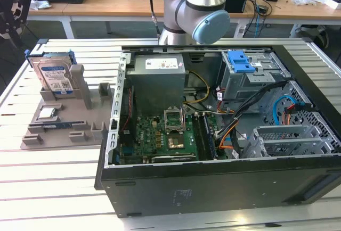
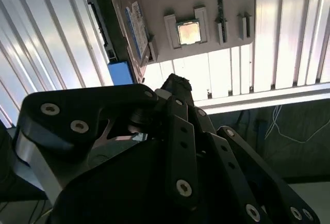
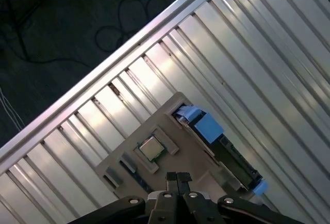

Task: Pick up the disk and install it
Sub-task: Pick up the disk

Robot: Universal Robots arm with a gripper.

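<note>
Slatted table (image 1: 53, 178) carries the disk (image 1: 53, 76) upright; jaws apparently closed, empty.

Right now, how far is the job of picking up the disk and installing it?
Done: nothing yet. The disk stands upright in the grey holder, outside the computer case. In hand: nothing; in the first wrist view the gripper is shut and empty, above the holder near the small square chip. Left: both the pick-up and the installation.
</note>
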